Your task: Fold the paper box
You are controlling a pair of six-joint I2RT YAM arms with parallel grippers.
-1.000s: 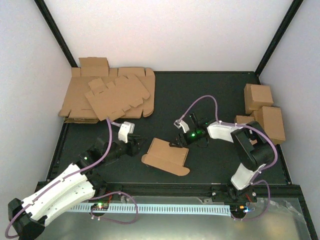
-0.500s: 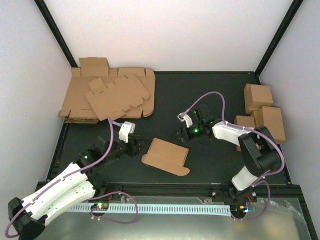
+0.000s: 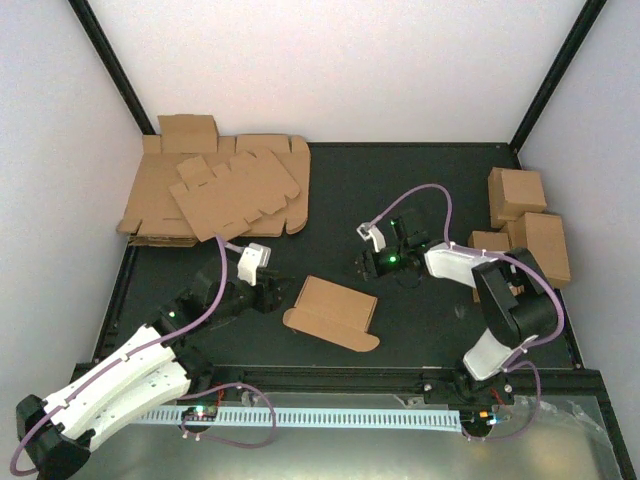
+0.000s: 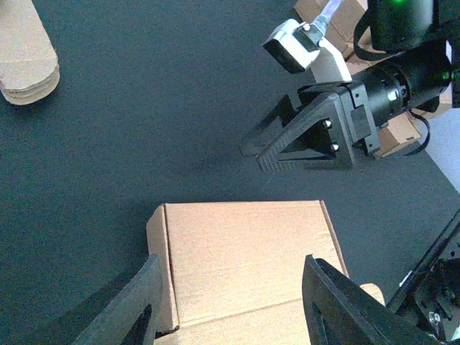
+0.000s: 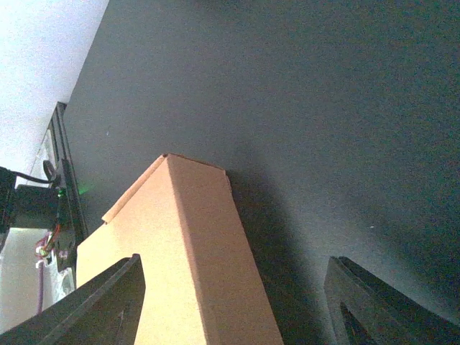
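Note:
The paper box (image 3: 333,312) lies on the black table near the middle, a brown, partly folded piece with a rounded tab at its near right corner. My left gripper (image 3: 275,293) sits just left of it, open. In the left wrist view its fingers straddle the paper box (image 4: 244,259) without gripping it, the left gripper (image 4: 231,262) high over the near end. My right gripper (image 3: 365,265) hangs open just beyond the box's far right corner, apart from it. The right wrist view shows a raised folded edge of the paper box (image 5: 187,259) ahead of the open right gripper (image 5: 236,266).
A heap of flat brown cardboard blanks (image 3: 215,195) fills the back left corner. Several folded boxes (image 3: 525,225) stand along the right edge. The right gripper (image 4: 309,136) shows in the left wrist view beyond the box.
My right gripper has pulled back from the box's far right edge, up and toward the far side of the table, with its jaws wider. The left jaws opened a little. The box has stayed put.

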